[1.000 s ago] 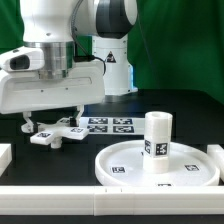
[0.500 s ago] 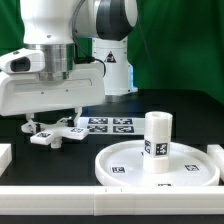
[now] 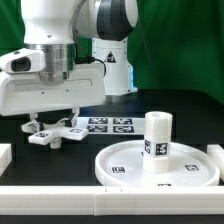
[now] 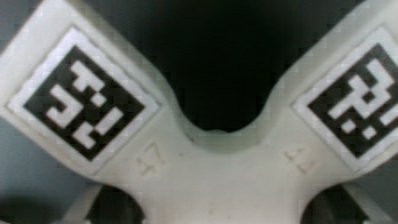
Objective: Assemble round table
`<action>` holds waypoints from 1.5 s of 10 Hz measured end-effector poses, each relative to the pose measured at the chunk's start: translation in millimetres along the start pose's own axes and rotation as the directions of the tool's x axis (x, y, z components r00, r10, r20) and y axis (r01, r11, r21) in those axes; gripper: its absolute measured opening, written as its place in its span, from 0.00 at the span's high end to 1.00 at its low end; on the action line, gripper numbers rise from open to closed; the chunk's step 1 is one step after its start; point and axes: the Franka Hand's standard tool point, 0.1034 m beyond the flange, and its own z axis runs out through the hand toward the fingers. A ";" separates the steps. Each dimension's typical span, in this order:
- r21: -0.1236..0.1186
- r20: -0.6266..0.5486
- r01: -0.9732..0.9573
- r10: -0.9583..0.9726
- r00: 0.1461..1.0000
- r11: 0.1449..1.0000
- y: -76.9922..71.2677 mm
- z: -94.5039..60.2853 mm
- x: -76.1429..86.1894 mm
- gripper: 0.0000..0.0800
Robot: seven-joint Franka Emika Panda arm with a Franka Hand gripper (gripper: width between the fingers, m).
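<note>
Between the jaws: cross base (image 3: 58, 134), apparently on the tabletop (image 3: 185, 105), not mounted. Well off to one side, leg (image 3: 157, 141) stands upright on disc (image 3: 115, 165); can't tell if it's fastened. Left: fit base onto leg. Jaws mostly hidden, but gripping the base. Wrist view shows two blurred tagged arms, and the hub between the finger pads.

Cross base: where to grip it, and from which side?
Probably best from straight above: the cross base stands on its peg, arms raised off the table. Close across the narrow hub where the arms meet, jaws dropping into the notches between arms.
</note>
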 end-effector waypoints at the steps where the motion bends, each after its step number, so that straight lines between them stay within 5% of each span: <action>1: -0.002 -0.013 -0.030 0.030 0.999 1.000 -9.4 -7.9 7.6 0.45; 3: 0.004 -0.036 -0.092 0.092 0.995 0.996 -33.8 -28.8 28.7 0.45; 6: 0.058 -0.021 -0.201 0.203 0.979 0.978 -81.6 -81.7 83.0 0.45; 9: 0.071 -0.022 -0.256 0.258 0.966 0.964 -98.6 -121.9 137.7 0.45; 10: 0.071 -0.033 -0.267 0.270 0.962 0.961 -102.8 -127.3 152.8 0.45; 15: 0.063 -0.018 -0.296 0.298 0.954 0.953 -114.2 -98.0 173.3 0.45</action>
